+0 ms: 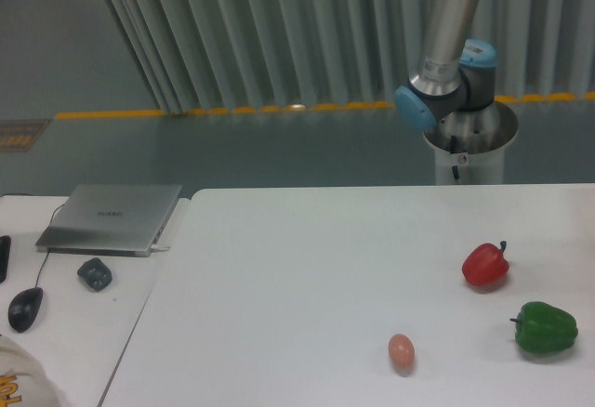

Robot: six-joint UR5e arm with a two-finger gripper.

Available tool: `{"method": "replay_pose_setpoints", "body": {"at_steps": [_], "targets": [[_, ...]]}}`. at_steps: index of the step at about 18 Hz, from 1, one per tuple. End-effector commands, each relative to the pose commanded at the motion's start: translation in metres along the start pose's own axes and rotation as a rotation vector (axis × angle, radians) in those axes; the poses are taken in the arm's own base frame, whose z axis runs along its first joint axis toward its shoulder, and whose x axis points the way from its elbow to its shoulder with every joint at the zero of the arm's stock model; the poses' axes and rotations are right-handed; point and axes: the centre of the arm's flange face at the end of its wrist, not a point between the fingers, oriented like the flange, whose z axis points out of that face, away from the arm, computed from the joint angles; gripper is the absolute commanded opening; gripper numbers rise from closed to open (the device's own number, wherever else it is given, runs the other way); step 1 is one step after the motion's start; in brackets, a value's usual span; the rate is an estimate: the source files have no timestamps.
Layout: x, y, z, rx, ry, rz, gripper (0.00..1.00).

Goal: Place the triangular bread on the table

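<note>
Camera view shows only the arm's base and elbow [444, 91] at upper right; the gripper and triangular bread are out of frame. On the white counter [307, 268] at lower right sit a red pepper [485, 265], green pepper [545, 328] and egg [401, 350]

The arm [453, 31] leaves the picture at the top edge above the red pepper [485, 265], so its pincer is out of sight. The bench [307, 277] is cut off below and right of that pepper.
</note>
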Motion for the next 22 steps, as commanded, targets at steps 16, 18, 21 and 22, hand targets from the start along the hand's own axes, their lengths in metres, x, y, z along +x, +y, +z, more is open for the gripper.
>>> {"method": "replay_pose_setpoints", "body": {"at_steps": [16, 18, 21, 22], "targets": [[-0.001, 0.001, 0.025, 0.014, 0.031, 0.009, 0.45], [-0.002, 0.001, 0.021, 0.011, 0.024, 0.012, 0.16], [-0.006, 0.002, 0.008, -0.001, 0.002, 0.02, 0.0], [-0.007, 0.001, 0.003, -0.004, -0.006, 0.023, 0.0]]}}
